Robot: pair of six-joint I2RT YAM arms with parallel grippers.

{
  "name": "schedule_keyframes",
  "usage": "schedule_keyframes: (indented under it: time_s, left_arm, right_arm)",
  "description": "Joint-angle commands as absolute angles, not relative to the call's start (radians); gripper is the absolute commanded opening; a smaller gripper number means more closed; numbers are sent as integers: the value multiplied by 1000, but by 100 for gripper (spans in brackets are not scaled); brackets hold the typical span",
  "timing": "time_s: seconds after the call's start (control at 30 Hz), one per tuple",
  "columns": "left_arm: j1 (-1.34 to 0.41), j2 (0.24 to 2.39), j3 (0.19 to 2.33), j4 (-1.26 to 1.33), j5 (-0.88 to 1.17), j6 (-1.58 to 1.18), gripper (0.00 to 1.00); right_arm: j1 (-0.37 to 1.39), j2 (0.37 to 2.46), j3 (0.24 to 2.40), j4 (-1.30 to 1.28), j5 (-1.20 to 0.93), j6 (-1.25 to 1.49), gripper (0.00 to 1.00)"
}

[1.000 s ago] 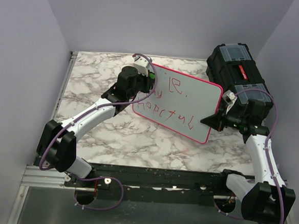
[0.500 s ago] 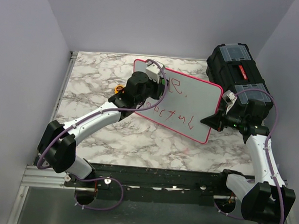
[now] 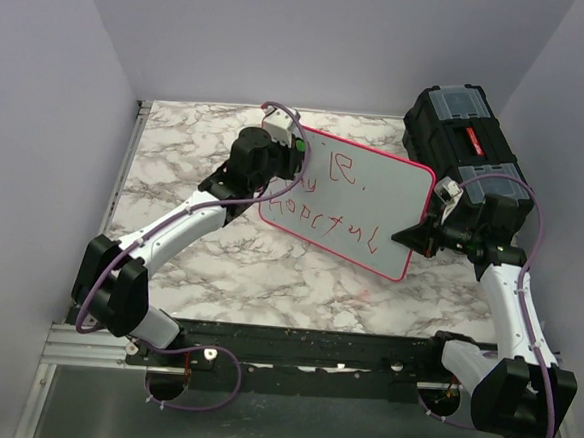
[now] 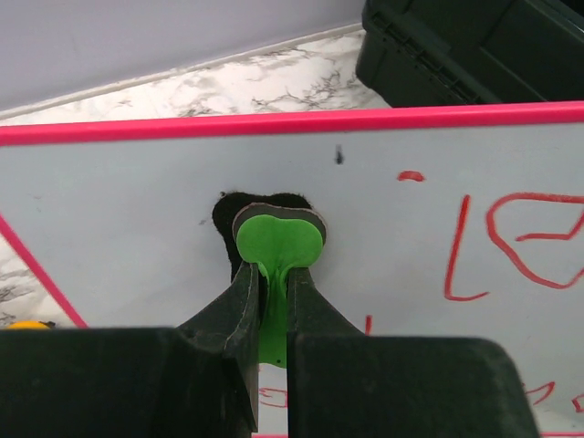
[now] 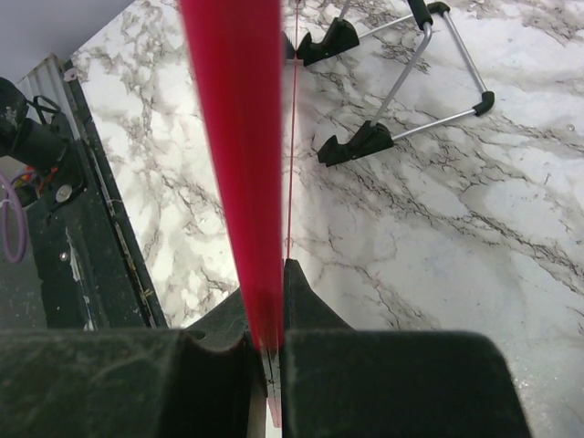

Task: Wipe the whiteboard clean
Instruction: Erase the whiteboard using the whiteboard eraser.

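whiteboard (image 3: 385, 185): smooth, glossy white face; the rim is seen as glossy pink plastic
eraser (image 4: 278, 235): smooth green plastic grip, backed by fuzzy black felt
stand (image 5: 358, 143): bright bare metal rods, tipped with matt black feet
toolbox (image 3: 459, 130): matt black plastic; clear plastic panes are set in the lid
table (image 3: 219, 264): marble-patterned top, smooth, low sheen

The whiteboard (image 3: 379, 195) is white, pink-rimmed, red-lettered; the eraser (image 4: 278, 239) green, toolbox (image 3: 464, 126) black, table (image 3: 269, 268) grey-veined marble.
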State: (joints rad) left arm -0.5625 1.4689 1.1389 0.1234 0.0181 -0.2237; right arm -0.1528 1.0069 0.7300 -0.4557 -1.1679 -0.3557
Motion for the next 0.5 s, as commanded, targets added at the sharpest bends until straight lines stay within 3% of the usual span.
schedule_keyframes:
  time_s: [0.0,0.23,0.47]
  left_arm:
    - [-642,1478,1198,100,51,-222,0]
    - [-688,1511,1243,94,15,-216,0]
    - [-573,1509,1241,63,34,-217,0]
  right_arm:
    - [-148,979,747,-428,-1209,-419,1]
    - [-148,974,746,-429,-1205,-419,1]
    - [-148,969,747,-432,-1207,-421,1]
